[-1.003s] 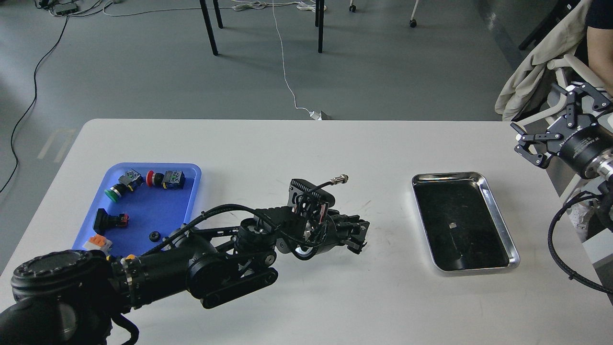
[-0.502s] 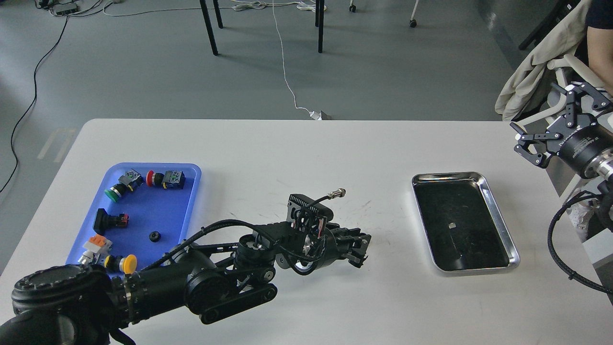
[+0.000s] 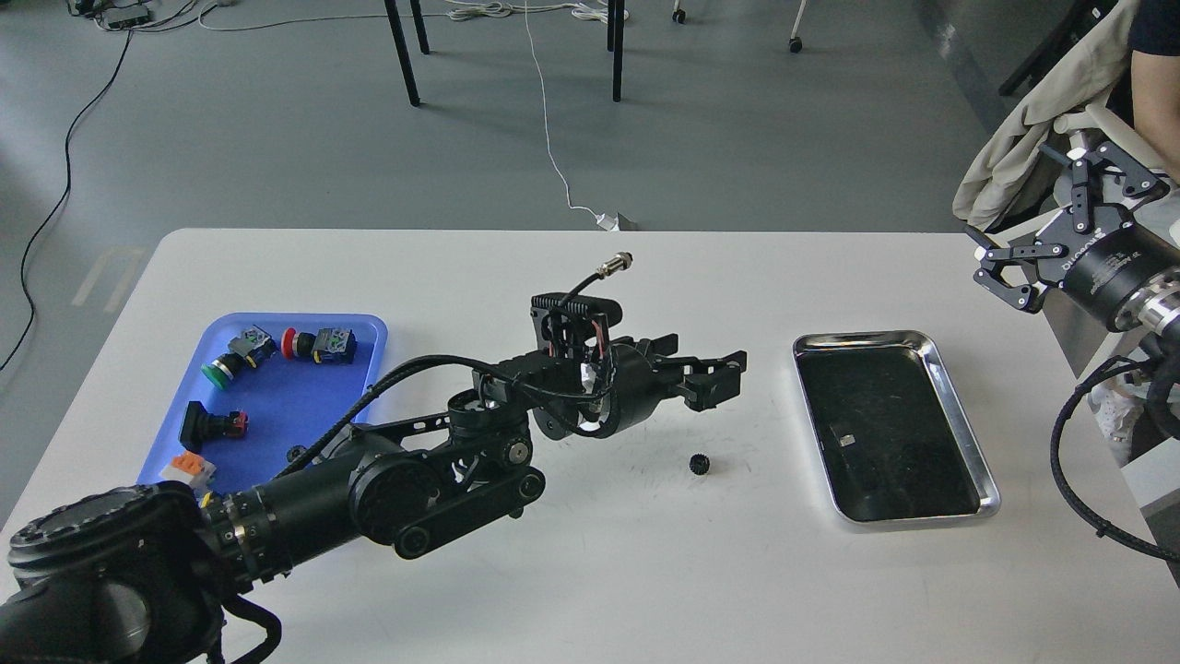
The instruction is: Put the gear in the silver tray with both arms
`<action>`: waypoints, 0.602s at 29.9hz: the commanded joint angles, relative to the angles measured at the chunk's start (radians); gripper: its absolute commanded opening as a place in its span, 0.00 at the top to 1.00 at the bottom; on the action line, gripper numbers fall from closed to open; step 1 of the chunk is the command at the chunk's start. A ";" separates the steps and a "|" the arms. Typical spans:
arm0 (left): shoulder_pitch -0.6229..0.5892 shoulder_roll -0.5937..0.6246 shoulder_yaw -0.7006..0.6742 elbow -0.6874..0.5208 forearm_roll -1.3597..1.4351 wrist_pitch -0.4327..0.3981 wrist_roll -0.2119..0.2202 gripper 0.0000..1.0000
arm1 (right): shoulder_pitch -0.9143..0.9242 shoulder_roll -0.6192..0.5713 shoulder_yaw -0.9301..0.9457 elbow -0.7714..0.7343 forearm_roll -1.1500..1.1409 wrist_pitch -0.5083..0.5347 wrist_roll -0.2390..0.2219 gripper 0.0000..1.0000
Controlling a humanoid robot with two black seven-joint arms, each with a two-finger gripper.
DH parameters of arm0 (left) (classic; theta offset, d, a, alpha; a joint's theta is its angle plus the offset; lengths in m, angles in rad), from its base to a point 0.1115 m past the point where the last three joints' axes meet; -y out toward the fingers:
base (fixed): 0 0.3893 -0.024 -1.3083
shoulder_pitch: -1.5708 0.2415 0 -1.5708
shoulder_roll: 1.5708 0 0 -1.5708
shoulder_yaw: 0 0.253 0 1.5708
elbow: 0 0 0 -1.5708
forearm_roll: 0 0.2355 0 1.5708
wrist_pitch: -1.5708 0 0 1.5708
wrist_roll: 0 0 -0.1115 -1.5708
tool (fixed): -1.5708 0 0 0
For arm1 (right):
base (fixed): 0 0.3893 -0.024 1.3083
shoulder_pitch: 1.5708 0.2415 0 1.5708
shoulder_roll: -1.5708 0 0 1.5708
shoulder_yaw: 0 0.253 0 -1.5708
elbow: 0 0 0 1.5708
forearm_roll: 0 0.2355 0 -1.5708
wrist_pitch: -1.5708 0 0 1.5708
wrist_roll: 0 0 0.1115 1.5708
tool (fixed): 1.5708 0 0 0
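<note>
A small black gear [image 3: 699, 464] lies on the white table, left of the silver tray [image 3: 961, 420], which holds no part. My left gripper [image 3: 724, 376] is open and empty, raised a little above the table, just above and behind the gear. My right gripper [image 3: 1019, 214] is open and empty, held in the air past the table's right edge, up and right of the silver tray.
A blue plastic tray [image 3: 295, 406] at the left holds several push buttons and switches; my left arm [image 3: 415, 480] crosses its near corner. A chair with a beige cloth [image 3: 1023, 138] and a person stand at the far right. The floor holds cables and chair legs.
My left gripper has opened and risen up and to the right, leaving the gear on the table. My right gripper has moved slightly up and left.
</note>
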 commanded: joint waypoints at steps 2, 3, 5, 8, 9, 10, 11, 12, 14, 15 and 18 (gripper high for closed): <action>-0.041 0.021 -0.122 -0.032 -0.126 0.000 0.001 0.05 | 0.006 -0.047 -0.038 0.101 -0.098 -0.006 -0.008 0.01; -0.049 0.065 -0.139 -0.041 -0.169 0.000 0.002 0.04 | 0.008 -0.051 -0.052 0.127 -0.135 -0.010 -0.009 0.01; -0.061 0.144 -0.179 -0.053 -0.255 0.002 0.010 0.04 | 0.011 -0.067 -0.078 0.178 -0.210 -0.026 -0.009 0.01; -0.062 0.237 -0.263 -0.062 -0.381 0.002 0.013 0.04 | 0.020 -0.093 -0.122 0.247 -0.312 -0.050 -0.011 0.01; -0.061 0.268 -0.292 -0.065 -0.425 0.002 0.013 0.04 | 0.028 -0.100 -0.145 0.267 -0.342 -0.050 -0.009 0.01; -0.061 0.299 -0.319 -0.068 -0.468 0.002 0.013 0.04 | 0.040 -0.111 -0.171 0.283 -0.374 -0.050 -0.011 0.01; -0.060 0.325 -0.337 -0.068 -0.503 0.002 0.013 0.04 | 0.060 -0.122 -0.197 0.293 -0.405 -0.050 -0.011 0.01; -0.057 0.354 -0.352 -0.068 -0.548 0.002 0.012 0.04 | 0.089 -0.133 -0.236 0.303 -0.437 -0.050 -0.011 0.01; -0.052 0.405 -0.368 -0.068 -0.644 0.000 0.012 0.03 | 0.159 -0.143 -0.326 0.321 -0.493 -0.052 -0.011 0.01; -0.051 0.428 -0.371 -0.068 -0.702 0.000 0.012 0.03 | 0.207 -0.143 -0.384 0.333 -0.516 -0.052 -0.011 0.01; -0.046 0.483 -0.369 -0.070 -0.835 -0.001 0.012 0.03 | 0.368 -0.143 -0.571 0.352 -0.559 -0.052 -0.013 0.01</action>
